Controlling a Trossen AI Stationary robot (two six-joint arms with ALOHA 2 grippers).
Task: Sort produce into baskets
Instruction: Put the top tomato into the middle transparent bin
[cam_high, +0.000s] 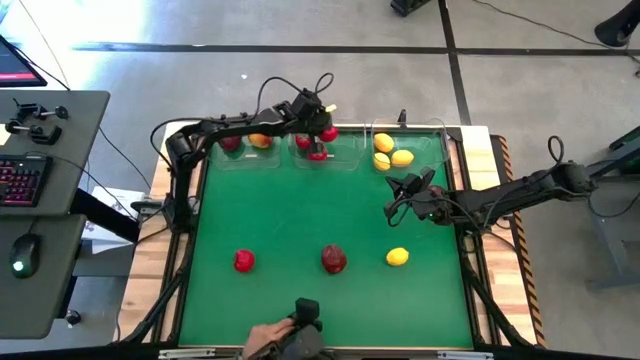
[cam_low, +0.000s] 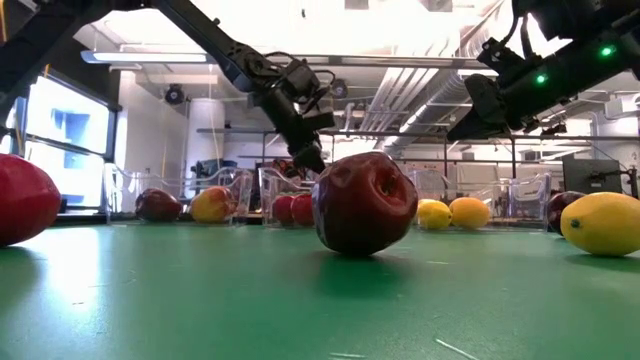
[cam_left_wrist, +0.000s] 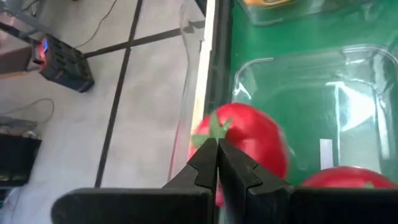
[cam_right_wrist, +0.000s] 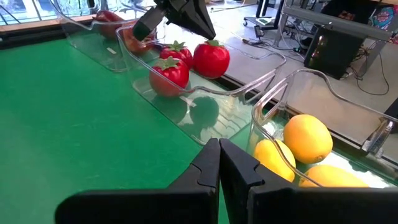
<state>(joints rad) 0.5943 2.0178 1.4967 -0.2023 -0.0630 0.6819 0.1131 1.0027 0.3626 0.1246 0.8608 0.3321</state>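
1. Three clear bins sit in a row along the far edge of my green mat (cam_high: 300, 215): the left bin (cam_high: 245, 152) has a dark red apple (cam_high: 230, 143) and a red-orange apple (cam_high: 260, 141), the middle bin (cam_high: 325, 160) has red green-topped fruit (cam_high: 318, 153), the right bin (cam_high: 410, 150) has three lemons (cam_high: 392, 157).
2. My left gripper (cam_high: 326, 122) hangs over the far rim of the middle bin, fingers (cam_left_wrist: 214, 165) pressed together, holding nothing. One red green-topped fruit (cam_left_wrist: 245, 146) lies right below its tips, against the bin's far wall.
3. My right gripper (cam_high: 398, 187) hovers above the mat just short of the right bin, fingers (cam_right_wrist: 217, 165) closed and empty.
4. Loose on the mat, near side, well apart from each other: a red fruit (cam_high: 244, 261) to the left, a dark red apple (cam_high: 334, 259) in the middle, a lemon (cam_high: 397, 257) to the right.
5. Wide bare mat lies between the loose fruit and the bins.
6. A person's hand (cam_high: 275, 338) shows at the near edge.
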